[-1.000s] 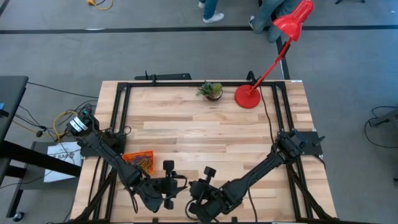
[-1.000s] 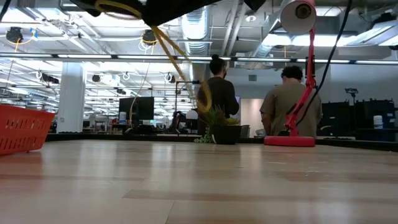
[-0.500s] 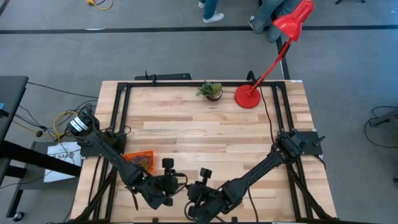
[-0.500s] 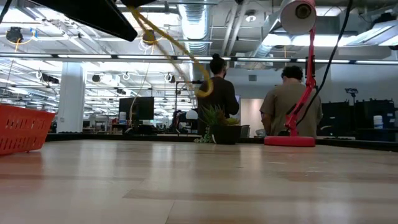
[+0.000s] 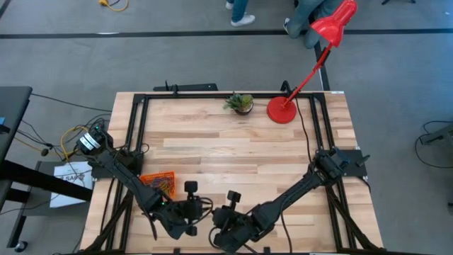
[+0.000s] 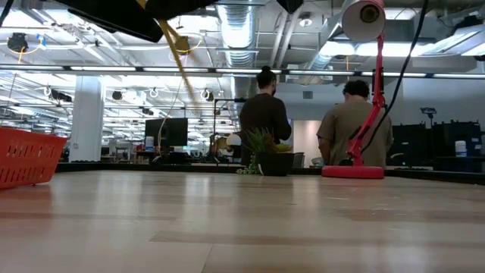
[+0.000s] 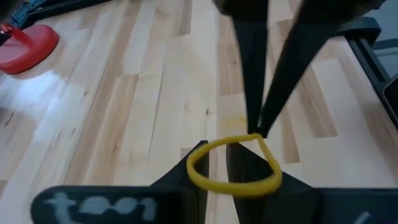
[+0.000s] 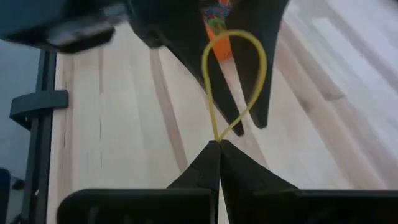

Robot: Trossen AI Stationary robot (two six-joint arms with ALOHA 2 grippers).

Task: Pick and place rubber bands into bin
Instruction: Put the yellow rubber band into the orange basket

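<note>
Yellow rubber band point(image 8: 235, 81) is hanging in the air between the two grippers near the table's front edge, not lying on the wood. The right gripper point(image 8: 217, 144) is pinching one end of the loop with its fingers pressed fully together, and the band's long axis is stretching away from those tips toward the left gripper point(image 7: 214, 163). In the left wrist view the loop is lying across the left fingertips, which are standing narrowly apart; whether they are gripping it I cannot tell. The orange bin point(image 5: 157, 183), already holding coloured bands, is sitting just beside the left arm, so that arm is likely the nearer carrier once it is holding the loop.
</note>
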